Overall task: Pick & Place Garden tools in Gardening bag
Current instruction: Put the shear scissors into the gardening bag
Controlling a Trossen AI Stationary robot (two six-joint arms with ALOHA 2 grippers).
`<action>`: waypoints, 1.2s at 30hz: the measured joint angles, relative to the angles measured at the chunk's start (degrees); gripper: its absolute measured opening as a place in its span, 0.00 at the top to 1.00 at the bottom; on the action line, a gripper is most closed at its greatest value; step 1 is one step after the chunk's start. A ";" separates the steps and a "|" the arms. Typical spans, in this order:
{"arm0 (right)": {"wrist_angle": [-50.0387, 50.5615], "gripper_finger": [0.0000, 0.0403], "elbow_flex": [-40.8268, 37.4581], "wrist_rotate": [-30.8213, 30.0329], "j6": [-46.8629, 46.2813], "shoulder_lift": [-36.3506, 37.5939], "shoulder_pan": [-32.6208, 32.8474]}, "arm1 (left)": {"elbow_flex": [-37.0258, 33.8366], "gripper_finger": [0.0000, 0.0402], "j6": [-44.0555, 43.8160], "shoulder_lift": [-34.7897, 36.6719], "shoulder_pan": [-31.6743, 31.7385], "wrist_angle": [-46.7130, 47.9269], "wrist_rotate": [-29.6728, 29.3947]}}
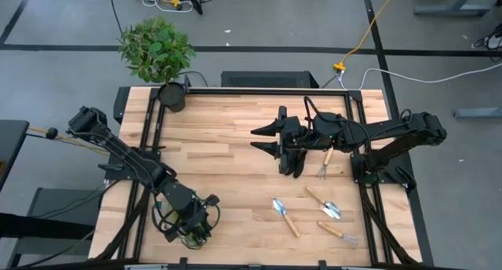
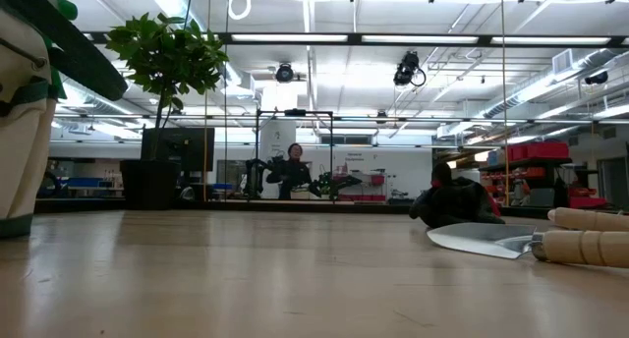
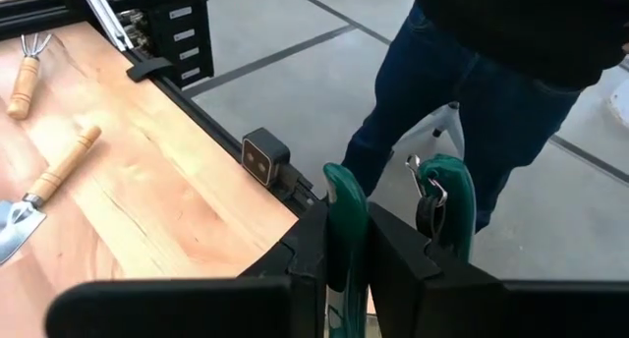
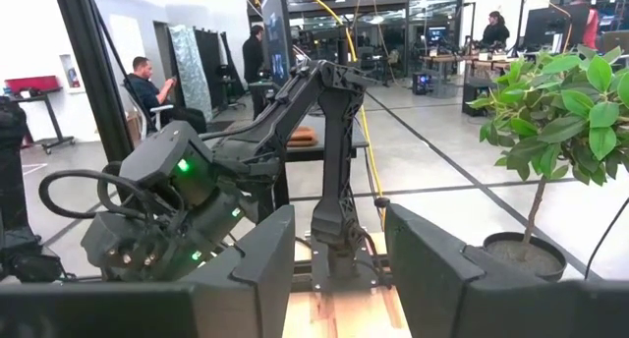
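1. The broad middle of the light wooden plank table [image 1: 227, 168] lies bare.
2. The leafy green plant in a black pot [image 1: 171, 95] blocks the far left corner.
3. Three wooden-handled metal hand tools [image 1: 314, 211] clutter the near right part.
4. The right arm's dark two-finger gripper [image 1: 267, 140] hangs over the far centre.

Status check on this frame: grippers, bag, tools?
Left gripper shut on bag handle, near table edge. Right gripper open, empty, mid-table. Trowels and forks lie unbagged.
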State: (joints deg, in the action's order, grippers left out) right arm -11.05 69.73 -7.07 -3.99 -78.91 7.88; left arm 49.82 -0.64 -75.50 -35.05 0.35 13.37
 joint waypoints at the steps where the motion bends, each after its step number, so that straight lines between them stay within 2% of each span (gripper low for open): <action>1: 0.00 0.60 0.00 0.00 0.00 0.00 0.00 | 0.00 0.86 -0.02 0.00 0.00 -0.05 0.02; 6: 0.02 0.60 0.00 0.00 0.00 0.00 -0.01 | 0.00 0.83 -0.49 0.00 0.00 -0.13 -0.09; 36: 0.02 0.60 0.00 0.01 0.02 -0.02 -0.02 | 0.00 0.84 -0.66 0.00 0.00 -0.12 -0.20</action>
State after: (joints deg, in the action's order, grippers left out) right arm -11.03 69.73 -7.06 -3.97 -78.94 7.86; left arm 49.82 -1.30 -75.50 -35.05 0.23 13.17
